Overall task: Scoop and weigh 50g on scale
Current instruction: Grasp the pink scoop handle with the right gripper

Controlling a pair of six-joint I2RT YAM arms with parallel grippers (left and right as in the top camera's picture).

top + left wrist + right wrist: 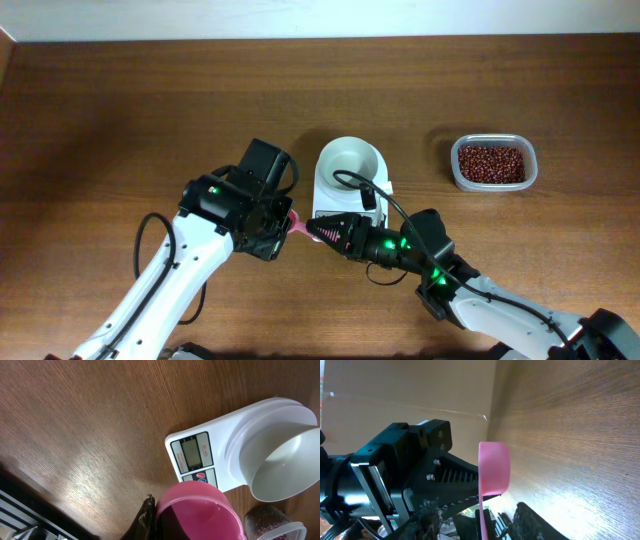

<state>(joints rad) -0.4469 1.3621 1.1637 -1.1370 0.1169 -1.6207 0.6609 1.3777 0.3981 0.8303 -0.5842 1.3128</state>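
Note:
A white scale [353, 190] with its round bowl [350, 160] stands at mid-table; the bowl looks empty. The dark red beans [491, 163] lie in a clear tub at the right. My left gripper [278, 224] is shut on the cup end of a pink scoop [297, 226], just left of the scale. In the left wrist view the scoop [200, 510] fills the bottom edge beside one dark finger [145, 517]. My right gripper [328, 230] faces it. In the right wrist view the scoop's thin handle [483, 517] runs between the right fingers [532, 520], with gaps on both sides.
The scale's display [192, 454] and its red button face the left arm. The bean tub [272, 524] shows at the bottom right of the left wrist view. The left arm's black body [395, 470] fills the left half of the right wrist view. Bare wood lies all around.

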